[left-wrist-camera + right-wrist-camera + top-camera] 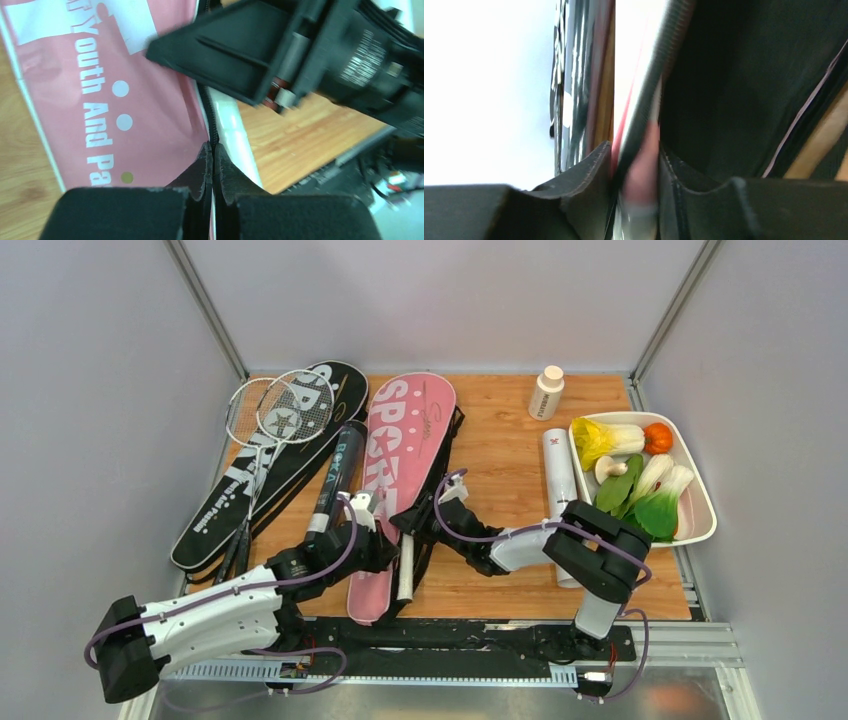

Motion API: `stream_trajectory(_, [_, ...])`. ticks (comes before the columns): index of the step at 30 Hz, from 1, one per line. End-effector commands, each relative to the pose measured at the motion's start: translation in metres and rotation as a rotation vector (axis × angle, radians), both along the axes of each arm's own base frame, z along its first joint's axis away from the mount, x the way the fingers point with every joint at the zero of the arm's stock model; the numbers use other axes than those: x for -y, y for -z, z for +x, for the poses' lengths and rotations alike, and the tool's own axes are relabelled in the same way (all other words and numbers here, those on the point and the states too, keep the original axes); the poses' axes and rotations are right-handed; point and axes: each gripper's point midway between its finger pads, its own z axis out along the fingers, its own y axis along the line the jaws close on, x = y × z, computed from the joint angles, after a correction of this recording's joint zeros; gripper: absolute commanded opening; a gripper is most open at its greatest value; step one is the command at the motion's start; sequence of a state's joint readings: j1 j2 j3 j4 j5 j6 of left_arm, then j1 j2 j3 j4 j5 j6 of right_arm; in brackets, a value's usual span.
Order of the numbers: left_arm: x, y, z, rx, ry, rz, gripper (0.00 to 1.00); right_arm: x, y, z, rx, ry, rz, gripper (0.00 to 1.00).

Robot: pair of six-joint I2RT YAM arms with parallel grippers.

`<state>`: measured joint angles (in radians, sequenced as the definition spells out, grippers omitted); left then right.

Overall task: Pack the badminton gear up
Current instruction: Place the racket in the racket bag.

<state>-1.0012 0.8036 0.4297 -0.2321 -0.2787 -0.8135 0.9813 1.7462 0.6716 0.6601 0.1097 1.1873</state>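
Pink bag [405, 430] edge inside right pincer [634, 155]

Cannot resolve, through blur, what sits between right tool [634, 150] fingers, nor whether gripped. Lose pink bag [100, 75] lettering after "Pa" under left tool [213, 146] body. Cannot see lower end of white tube [556, 465] behind right arm [600, 555]. Cannot read bottle [546, 392] label: too small.

Rackets [295, 405]: three. Racket bags: two, comprising one black bag [210, 520] and one pink bag [405, 440]. Tubes: two, comprising one black tube [335, 475] and one white tube [557, 475]. Bottle [546, 393]: one. Tray [704, 512]: one, holding roughly six toy vegetables [655, 505].
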Motion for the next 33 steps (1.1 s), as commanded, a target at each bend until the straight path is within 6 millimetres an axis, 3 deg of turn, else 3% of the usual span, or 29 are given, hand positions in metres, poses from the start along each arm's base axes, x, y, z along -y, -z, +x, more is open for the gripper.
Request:
stream_trajectory(1, [0.048, -0.056, -0.024, -0.016, 0.158, -0.277, 0.0, 0.016, -0.007, 0.032, 0.102, 0.185, 0.029, 0.43])
stream_trajectory(5, [0.042, -0.051, -0.021, -0.009, 0.14, -0.235, 0.0, 0.013, -0.009, 0.016, 0.127, 0.095, 0.061, 0.54])
stream_trajectory(11, [0.034, -0.043, -0.018, -0.007, 0.112, -0.18, 0.0, 0.026, -0.026, -0.008, 0.179, -0.012, 0.01, 0.57])
stream_trajectory(17, [0.03, -0.034, -0.013, -0.003, 0.093, -0.134, 0.0, 0.039, -0.018, -0.04, 0.159, -0.167, -0.102, 0.7])
stream_trajectory(21, [0.032, -0.031, -0.013, -0.01, 0.097, -0.128, 0.0, 0.05, 0.003, -0.064, 0.118, -0.268, -0.159, 0.7])
stream_trajectory(27, [0.037, -0.03, -0.012, -0.016, 0.101, -0.134, 0.0, 0.054, 0.018, -0.089, 0.068, -0.345, -0.101, 0.57])
stream_trajectory(33, [0.036, -0.03, -0.011, -0.017, 0.095, -0.134, 0.0, 0.058, 0.012, -0.105, 0.065, -0.389, -0.02, 0.65])
